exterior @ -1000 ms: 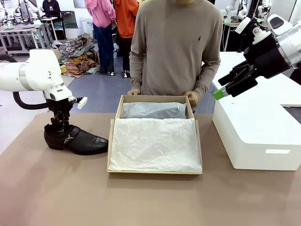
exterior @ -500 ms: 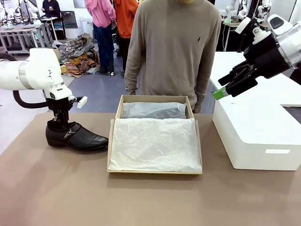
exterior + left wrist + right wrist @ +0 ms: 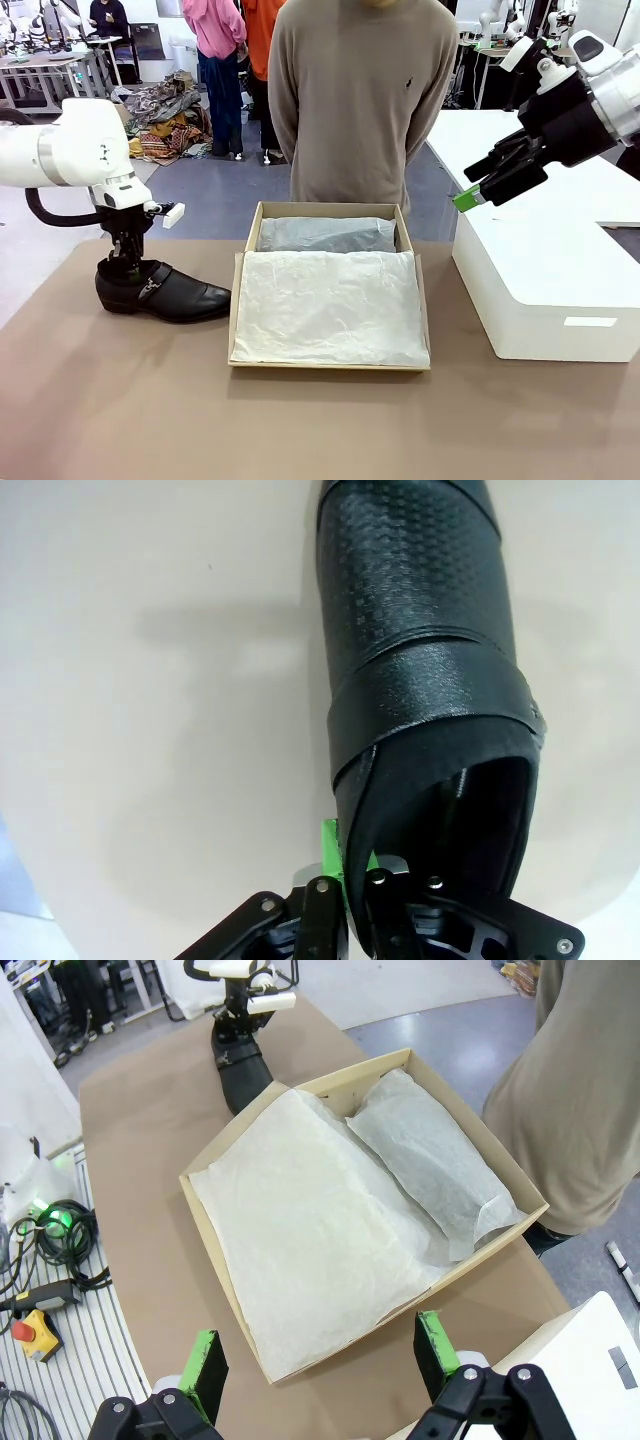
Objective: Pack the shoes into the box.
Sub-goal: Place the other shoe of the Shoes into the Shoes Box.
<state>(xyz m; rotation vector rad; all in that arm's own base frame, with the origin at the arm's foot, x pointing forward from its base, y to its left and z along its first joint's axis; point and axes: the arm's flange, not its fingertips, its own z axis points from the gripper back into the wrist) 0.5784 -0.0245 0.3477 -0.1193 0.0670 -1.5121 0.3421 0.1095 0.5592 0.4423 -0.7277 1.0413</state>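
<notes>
One glossy black shoe [image 3: 165, 293] with a metal side buckle sits left of the box, toe pointing toward it. My left gripper [image 3: 127, 264] comes down from above and is shut on the shoe's heel collar [image 3: 350, 810]; one green pad [image 3: 329, 842] shows beside the leather. The brown cardboard box [image 3: 236, 300] lies open mid-table, lined with white crinkled tissue [image 3: 328, 305]. A tissue-wrapped bundle [image 3: 327, 235] lies along its far side; its contents are hidden. My right gripper [image 3: 478, 190] hangs open in the air to the right of the box, its two fingers spread wide [image 3: 320, 1355].
A large smooth white box [image 3: 545, 290] stands on the table's right. A person in a beige sweater [image 3: 360, 100] stands at the far edge behind the cardboard box. Cables and a red stop button [image 3: 25, 1330] lie off the table.
The person's hands have left the box's far rim and drawn back. My left gripper has closed on the shoe's heel. The right arm has not moved.
</notes>
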